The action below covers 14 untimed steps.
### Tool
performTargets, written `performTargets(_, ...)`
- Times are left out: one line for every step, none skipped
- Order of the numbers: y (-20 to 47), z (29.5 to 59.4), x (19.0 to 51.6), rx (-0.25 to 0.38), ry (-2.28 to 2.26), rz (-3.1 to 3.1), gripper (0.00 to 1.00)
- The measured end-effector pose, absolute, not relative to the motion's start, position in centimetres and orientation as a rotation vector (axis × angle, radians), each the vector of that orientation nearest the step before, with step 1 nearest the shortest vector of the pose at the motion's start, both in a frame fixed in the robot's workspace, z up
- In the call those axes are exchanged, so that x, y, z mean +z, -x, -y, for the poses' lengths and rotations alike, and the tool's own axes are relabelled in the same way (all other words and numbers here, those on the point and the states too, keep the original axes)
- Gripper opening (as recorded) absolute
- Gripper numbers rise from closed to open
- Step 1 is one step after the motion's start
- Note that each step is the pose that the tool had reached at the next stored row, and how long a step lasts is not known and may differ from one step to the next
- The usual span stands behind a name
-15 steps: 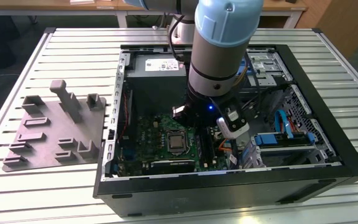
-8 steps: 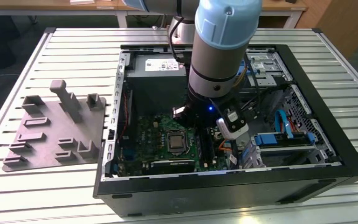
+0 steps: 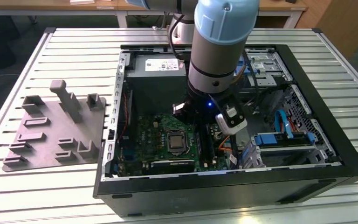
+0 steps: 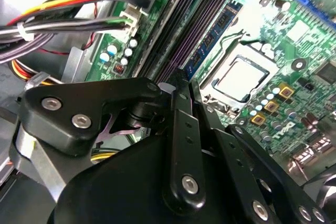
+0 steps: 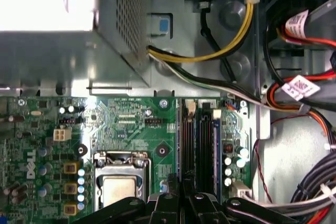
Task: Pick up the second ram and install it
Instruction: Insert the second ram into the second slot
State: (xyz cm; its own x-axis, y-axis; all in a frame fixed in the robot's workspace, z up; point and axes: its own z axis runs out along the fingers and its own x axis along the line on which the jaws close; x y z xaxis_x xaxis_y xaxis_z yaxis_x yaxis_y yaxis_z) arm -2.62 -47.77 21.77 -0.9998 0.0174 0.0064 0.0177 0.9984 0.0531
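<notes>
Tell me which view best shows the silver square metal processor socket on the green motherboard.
The second wrist view: the silver square metal processor socket shows whole and close. In the first wrist view the gripper covers one edge of it. In the exterior view it looks small beside the arm.

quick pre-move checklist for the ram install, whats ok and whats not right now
1. Gripper over the memory slots, not the CPU socket: ok in both wrist views.
2. Fingers closed together at the tips: ok, they meet in the second wrist view.
3. The second ram held between the fingers: cannot tell, the linkage hides whatever is between them.
4. Stick lined up along a slot: cannot tell, though the fingers run along the slot rows.
5. Yellow and black cables away from the slots: ok, they pass beyond the slot ends.
6. Grey fixture plate free of any stick: ok, its blocks stand bare in the exterior view.
</notes>
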Motion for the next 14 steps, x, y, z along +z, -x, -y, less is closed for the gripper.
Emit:
performTargets(2.62, 47.62, 21.77, -0.082, 0.028, 3.134, 0.14)
performTargets(2.61, 47.5, 21.75, -0.082, 0.028, 3.134, 0.14)
performTargets(2.6, 47.39, 21.74, -0.082, 0.028, 3.134, 0.14)
performTargets(2.58, 47.34, 21.73, -0.081, 0.027, 3.134, 0.14)
performTargets(2.57, 47.33, 21.71, -0.079, 0.027, 3.135, 0.14)
performTargets(2.57, 47.33, 21.7, -0.078, 0.027, 3.135, 0.14)
performTargets(2.57, 47.33, 21.7, -0.076, 0.027, 3.135, 0.14)
performTargets(2.54, 47.33, 21.69, -0.076, 0.028, 3.135, 0.14)
performTargets(2.5, 47.33, 21.68, -0.075, 0.028, 3.135, 0.14)
performTargets(2.44, 47.32, 21.67, -0.073, 0.028, 3.135, 0.14)
performTargets(2.37, 47.33, 21.66, -0.069, 0.028, 3.135, 0.14)
performTargets(2.34, 47.35, 21.66, -0.065, 0.028, 3.135, 0.14)
performTargets(2.32, 47.38, 21.66, -0.061, 0.028, 3.135, 0.14)
performTargets(2.3, 47.42, 21.66, -0.057, 0.028, 3.135, 0.14)
